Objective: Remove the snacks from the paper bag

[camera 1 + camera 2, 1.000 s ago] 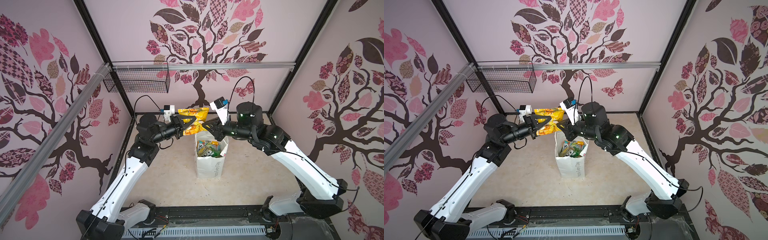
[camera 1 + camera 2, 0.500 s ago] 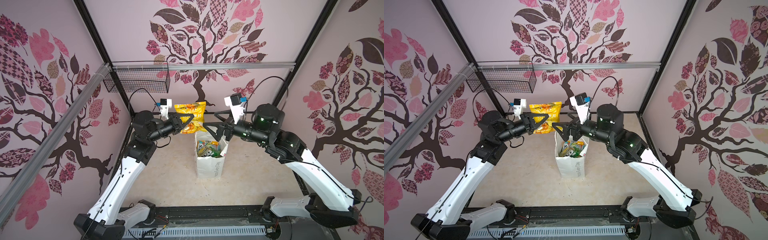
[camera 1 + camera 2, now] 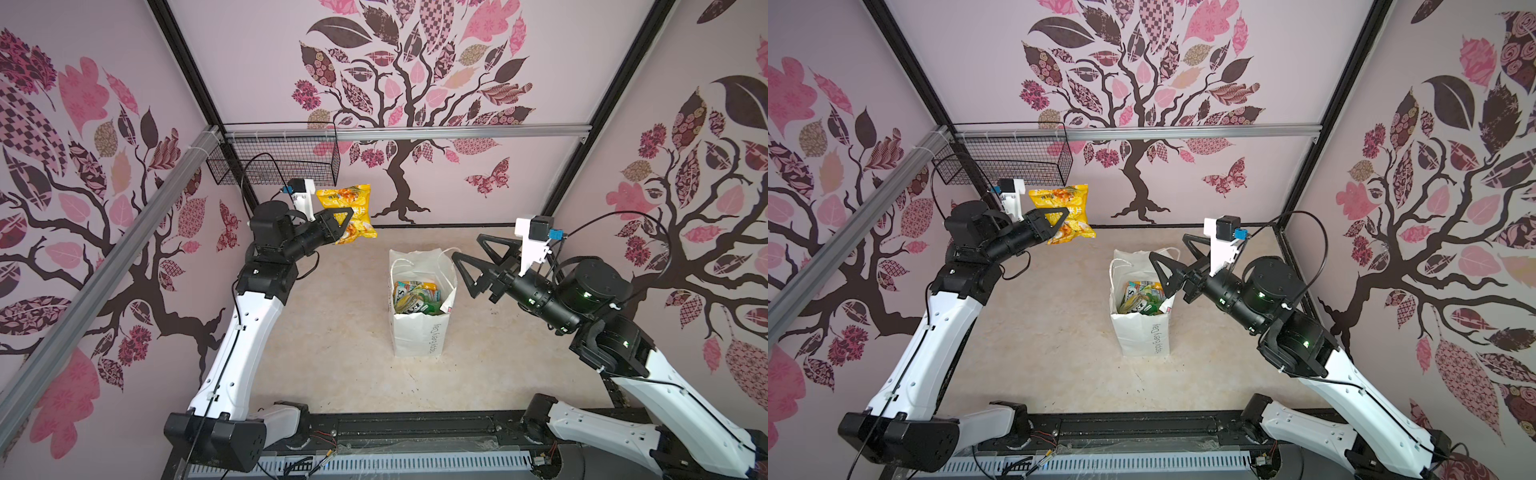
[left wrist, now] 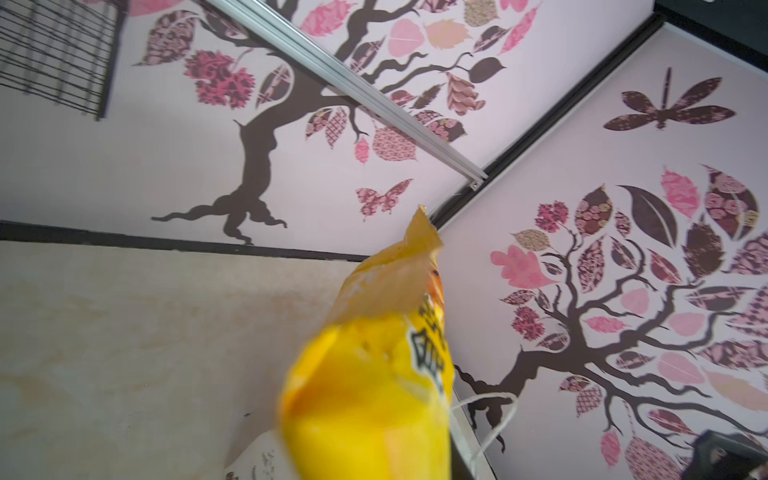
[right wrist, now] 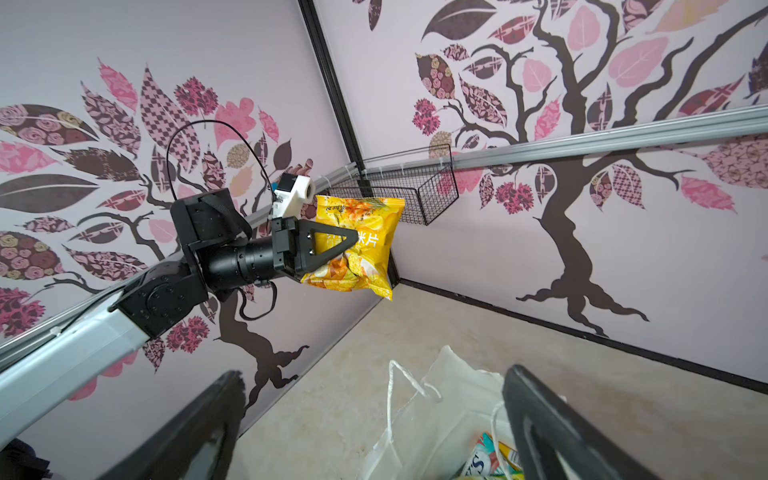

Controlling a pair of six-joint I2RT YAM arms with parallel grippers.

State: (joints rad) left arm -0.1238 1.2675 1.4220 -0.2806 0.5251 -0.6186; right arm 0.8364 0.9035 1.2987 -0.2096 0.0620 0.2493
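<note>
**Left pincer clamped on the big packet, right pincer spread beside the bag**

Left pincer (image 3: 347, 224): raised in the air over the far-left corner of the table (image 3: 332, 353), closed to a narrow gap on the larger yellow-orange packet (image 3: 347, 197). Grip across the packet's middle, with one black finger lying flat over the printed face in the right wrist view. Packet upright and hanging clear of the table, its top edge just below the black wire basket (image 3: 274, 166) on the back wall. Same packet blurred and close to the lens in the left wrist view (image 4: 374, 395). Well apart from the paper bag (image 3: 419, 336), off toward the far-left corner from it.

Right pincer (image 3: 465, 246): spread wide, holding nothing. Held well above the bag's mouth, on the side facing the table's right edge. Nearer fingertip seemingly by the rim and a white cord handle in the top views, but well above them. Both dark fingers either side of the open mouth in the right wrist view (image 5: 372, 374).

Paper bag: upright near the middle of the table, mouth open, grey lettering on the face toward the near edge. Inside, the remaining snacks (image 3: 415, 297), crowded together below the rim: green, yellow and teal foil in both top views, number not readable.
</note>
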